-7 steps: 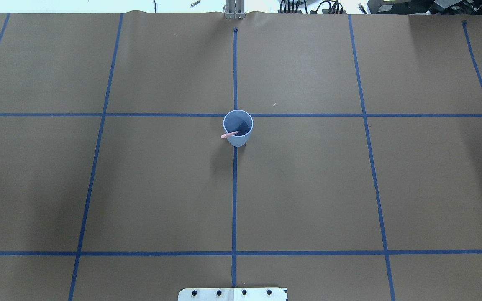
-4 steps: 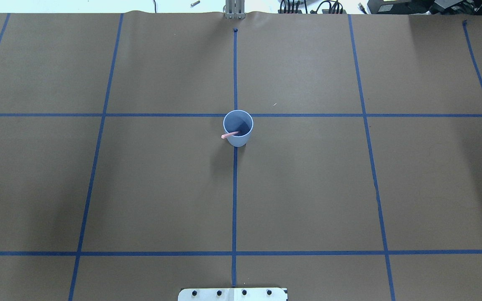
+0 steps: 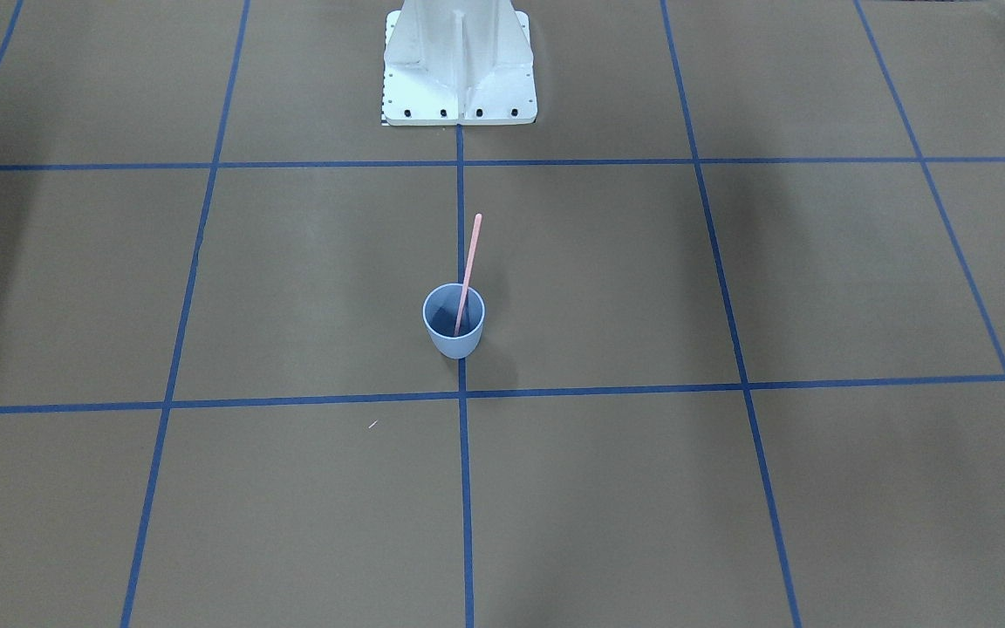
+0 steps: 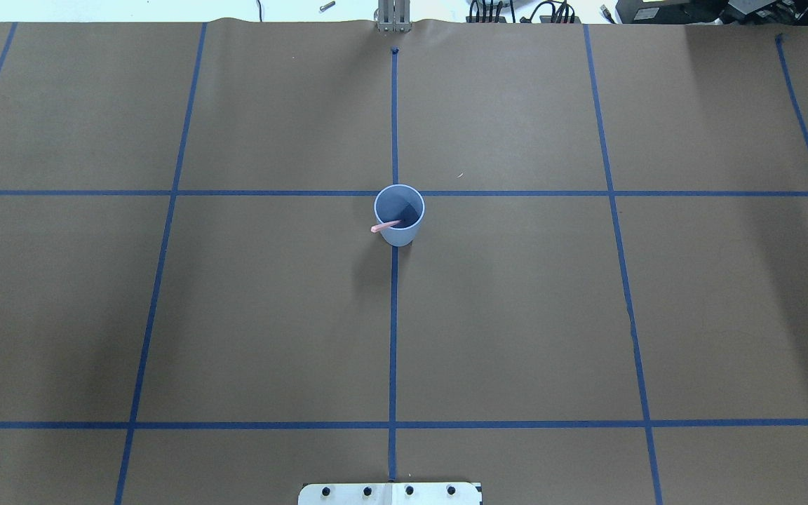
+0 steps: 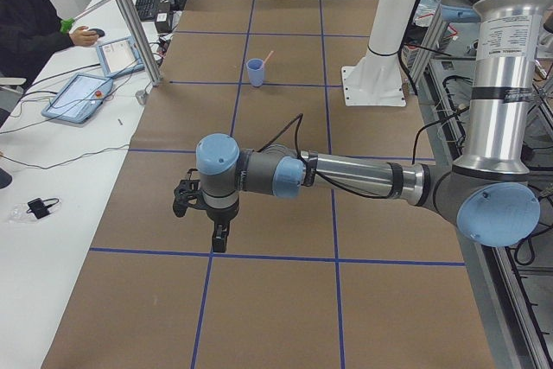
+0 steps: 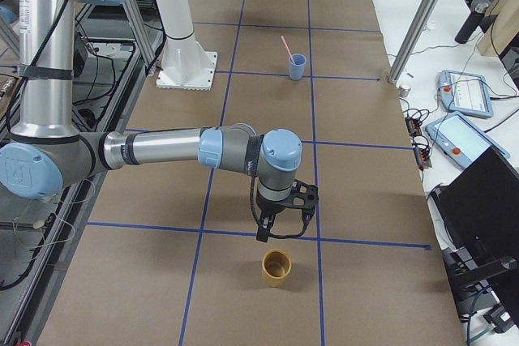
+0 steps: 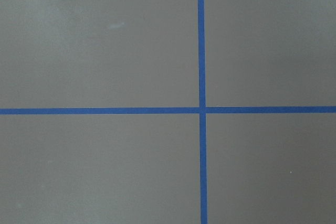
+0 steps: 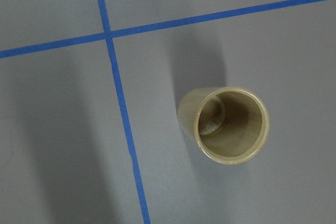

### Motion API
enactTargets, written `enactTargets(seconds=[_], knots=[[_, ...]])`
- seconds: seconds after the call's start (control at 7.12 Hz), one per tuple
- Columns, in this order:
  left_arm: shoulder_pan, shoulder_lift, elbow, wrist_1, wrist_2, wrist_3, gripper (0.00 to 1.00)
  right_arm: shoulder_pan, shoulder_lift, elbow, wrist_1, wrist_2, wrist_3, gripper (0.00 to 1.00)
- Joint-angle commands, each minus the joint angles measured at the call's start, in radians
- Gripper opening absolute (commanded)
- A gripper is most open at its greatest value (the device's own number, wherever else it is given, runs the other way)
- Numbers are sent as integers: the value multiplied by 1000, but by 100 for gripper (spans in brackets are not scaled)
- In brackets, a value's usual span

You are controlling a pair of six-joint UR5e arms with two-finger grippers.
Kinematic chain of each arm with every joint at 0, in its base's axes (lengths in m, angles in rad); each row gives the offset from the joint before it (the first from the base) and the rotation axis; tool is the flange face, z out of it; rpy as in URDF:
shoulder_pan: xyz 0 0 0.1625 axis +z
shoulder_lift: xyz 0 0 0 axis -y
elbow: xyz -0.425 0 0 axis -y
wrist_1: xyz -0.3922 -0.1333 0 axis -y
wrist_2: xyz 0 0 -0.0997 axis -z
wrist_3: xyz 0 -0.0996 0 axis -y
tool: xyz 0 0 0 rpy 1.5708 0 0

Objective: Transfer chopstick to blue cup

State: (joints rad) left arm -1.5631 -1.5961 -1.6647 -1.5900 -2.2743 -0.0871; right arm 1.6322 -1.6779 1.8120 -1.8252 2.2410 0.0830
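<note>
The blue cup [image 4: 399,215] stands upright at the middle of the table, where two tape lines cross. The pink chopstick [image 4: 384,226] stands in it and leans on the rim, its upper end sticking well out. Cup [image 3: 454,331] and chopstick [image 3: 469,266] also show in the front-facing view. My left gripper [image 5: 200,213] hangs over bare paper far from the cup [image 5: 256,72]. My right gripper [image 6: 284,212] hangs just beside a wooden cup, far from the blue cup [image 6: 298,66]. Both grippers show only in the side views, so I cannot tell whether they are open or shut.
An empty tan wooden cup [image 6: 276,267] stands upright near the right end of the table; it shows in the right wrist view [image 8: 231,124]. The robot's white base [image 3: 459,70] stands at the near edge. An operator [image 5: 34,19] sits at a side desk with tablets.
</note>
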Motion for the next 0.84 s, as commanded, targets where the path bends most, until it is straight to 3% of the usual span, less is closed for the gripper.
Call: enactTargets(seconds=[0.0,0.7], knots=[[0,4,0,-5,-1,1,99,0,-2,-5,0,9,0,100],[0,5,-3,-4,-1,1,99,0,3,-5,1,20,1,100]])
